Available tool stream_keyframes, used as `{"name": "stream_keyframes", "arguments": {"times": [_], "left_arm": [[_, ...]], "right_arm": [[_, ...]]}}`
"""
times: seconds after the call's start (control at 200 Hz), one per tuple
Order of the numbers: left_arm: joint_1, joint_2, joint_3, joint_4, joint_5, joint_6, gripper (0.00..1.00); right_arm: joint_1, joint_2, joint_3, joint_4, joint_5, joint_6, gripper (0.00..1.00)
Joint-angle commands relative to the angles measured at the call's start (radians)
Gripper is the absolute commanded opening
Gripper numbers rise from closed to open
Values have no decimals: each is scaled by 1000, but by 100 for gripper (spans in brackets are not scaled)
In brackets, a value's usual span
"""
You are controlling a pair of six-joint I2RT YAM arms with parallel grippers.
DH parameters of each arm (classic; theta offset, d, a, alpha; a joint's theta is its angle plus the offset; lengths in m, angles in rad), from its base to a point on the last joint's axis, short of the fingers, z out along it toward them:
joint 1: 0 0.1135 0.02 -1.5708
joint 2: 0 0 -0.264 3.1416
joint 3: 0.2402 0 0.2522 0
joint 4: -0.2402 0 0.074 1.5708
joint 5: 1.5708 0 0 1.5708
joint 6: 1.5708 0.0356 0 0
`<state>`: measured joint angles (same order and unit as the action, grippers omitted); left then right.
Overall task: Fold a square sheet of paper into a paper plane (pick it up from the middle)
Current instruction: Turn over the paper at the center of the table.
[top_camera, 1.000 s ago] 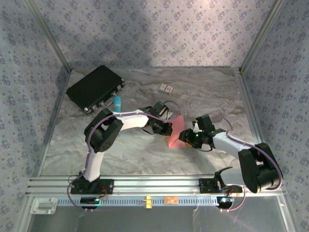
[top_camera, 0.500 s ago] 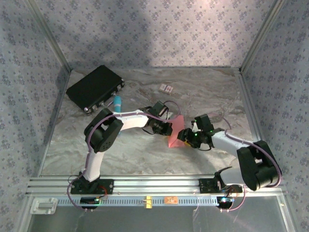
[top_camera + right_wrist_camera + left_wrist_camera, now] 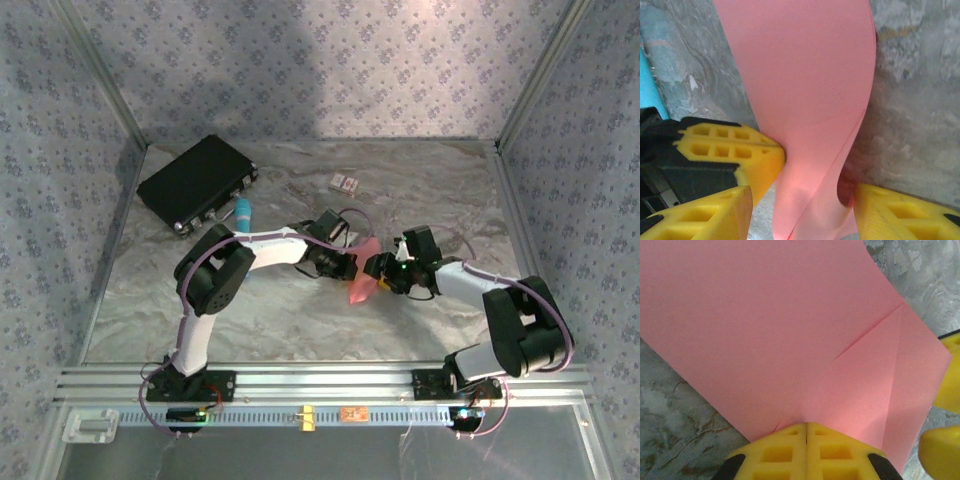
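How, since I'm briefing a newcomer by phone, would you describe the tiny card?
Start at the black case in the far left corner of the table and look right, about level with it. The tiny card lies there alone. It is pale and patterned, far smaller than the case, unlike the teal marker or pink paper.

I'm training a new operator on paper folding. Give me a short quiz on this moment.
1. True or false: the left gripper is shut on the pink sheet.
2. On the right gripper, the jaws are: A pressed together, empty; B apart, sheet between them; C both to one side of the sheet.
3. What colour is the marker beside the black case?
Key: 1 true; 2 B; 3 teal.
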<state>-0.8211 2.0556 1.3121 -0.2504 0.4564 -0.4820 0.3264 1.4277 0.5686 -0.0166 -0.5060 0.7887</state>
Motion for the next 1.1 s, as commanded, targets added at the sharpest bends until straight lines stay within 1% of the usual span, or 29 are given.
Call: {"name": "stream_keyframes", "arguments": {"times": [0.0, 0.37, 0.755, 0.82, 1.094], "left_arm": [[-8, -6, -18, -5, -2, 2, 4], [-8, -8, -20, 0, -1, 0, 4], [-8, -20, -29, 17, 4, -7, 5], [-8, -20, -28, 20, 5, -9, 5], [-7, -23, -30, 21, 8, -10, 5]], "right_arm": [[-18, 16, 27, 4, -33, -30, 56], [-58, 68, 5, 89, -85, -30, 52], [-94, 98, -25, 161, -97, -20, 43], [-101, 107, -29, 174, -107, -20, 39], [-120, 130, -44, 220, -122, -17, 30]]}}
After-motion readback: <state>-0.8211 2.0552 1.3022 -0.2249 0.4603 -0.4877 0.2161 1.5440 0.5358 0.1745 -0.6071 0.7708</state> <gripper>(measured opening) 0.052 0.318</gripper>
